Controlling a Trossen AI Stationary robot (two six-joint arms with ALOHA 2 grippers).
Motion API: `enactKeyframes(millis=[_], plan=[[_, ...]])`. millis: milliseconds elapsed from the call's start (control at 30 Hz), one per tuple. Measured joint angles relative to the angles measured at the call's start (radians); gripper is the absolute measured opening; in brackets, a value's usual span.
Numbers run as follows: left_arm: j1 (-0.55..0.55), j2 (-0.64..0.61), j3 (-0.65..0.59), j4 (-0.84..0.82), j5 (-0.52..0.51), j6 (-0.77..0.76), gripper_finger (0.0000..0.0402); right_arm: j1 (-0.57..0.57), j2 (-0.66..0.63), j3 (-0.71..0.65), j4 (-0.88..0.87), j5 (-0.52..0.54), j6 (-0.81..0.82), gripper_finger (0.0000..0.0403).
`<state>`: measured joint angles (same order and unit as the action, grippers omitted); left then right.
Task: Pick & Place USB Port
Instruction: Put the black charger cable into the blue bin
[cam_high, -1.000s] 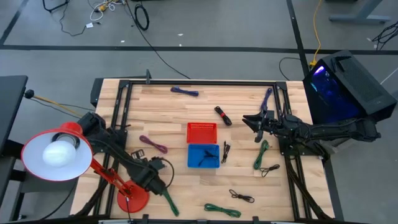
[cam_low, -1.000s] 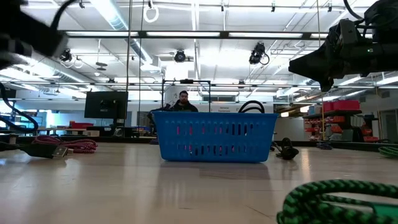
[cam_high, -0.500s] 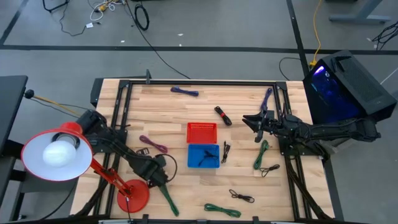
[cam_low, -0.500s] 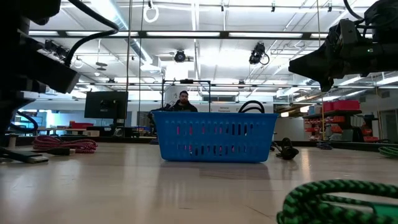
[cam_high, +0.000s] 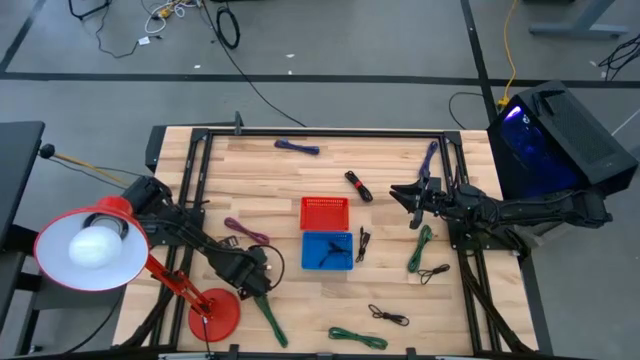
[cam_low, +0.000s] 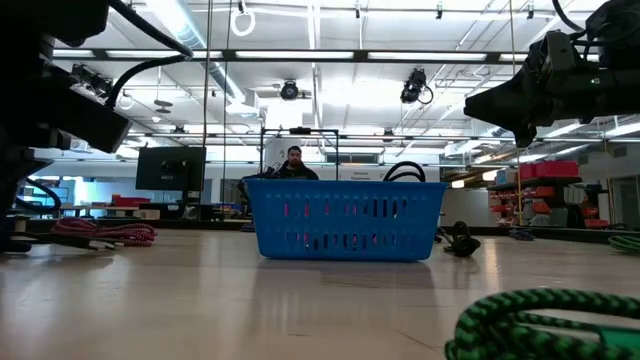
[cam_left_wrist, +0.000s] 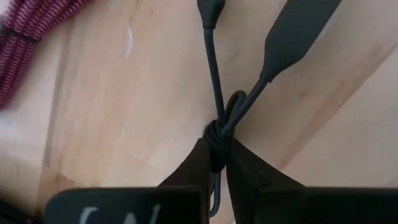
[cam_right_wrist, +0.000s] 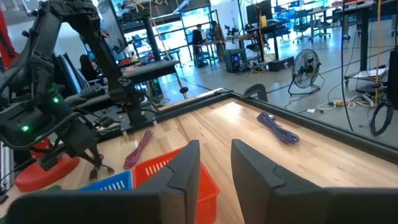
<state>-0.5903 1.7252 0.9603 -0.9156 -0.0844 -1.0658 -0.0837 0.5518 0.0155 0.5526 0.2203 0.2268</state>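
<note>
— Where's the black USB cable (cam_left_wrist: 217, 134)?
— On the wood, its tied middle pinched between the left gripper (cam_left_wrist: 215, 163) fingers, near the blue basket (cam_high: 327, 251).
— And the right gripper (cam_high: 410, 199)?
— Aloft beyond the baskets, fingers parted, holding nothing.

The desk (cam_high: 400, 160) is evenly and brightly lit from above in the high view, with only faint shadows cast. At the lower left of that frame, glare is given off by a lit lamp (cam_high: 90, 250). In the low view, ceiling light strips (cam_low: 330, 55) are blown out, the arms are reduced to dark silhouettes, and the green cable (cam_low: 540, 320) at lower right is blurred.
</note>
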Motion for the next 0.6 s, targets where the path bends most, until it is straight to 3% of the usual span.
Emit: enactKeyframes(millis=[300, 467, 600], plan=[[-0.005, -0.071, 0.266, -0.120, -0.250, 0.088, 0.0028, 0.000, 0.001, 0.000, 0.000, 0.000, -0.002, 0.0095], [-0.001, -0.103, 0.395, -0.110, -0.453, 0.220, 0.0028, 0.000, 0.001, 0.000, 0.000, 0.000, -0.003, 0.0095], [0.015, -0.119, 0.431, -0.042, -0.588, 0.359, 0.0028, 0.000, 0.001, 0.000, 0.000, 0.000, 0.000, 0.0095]])
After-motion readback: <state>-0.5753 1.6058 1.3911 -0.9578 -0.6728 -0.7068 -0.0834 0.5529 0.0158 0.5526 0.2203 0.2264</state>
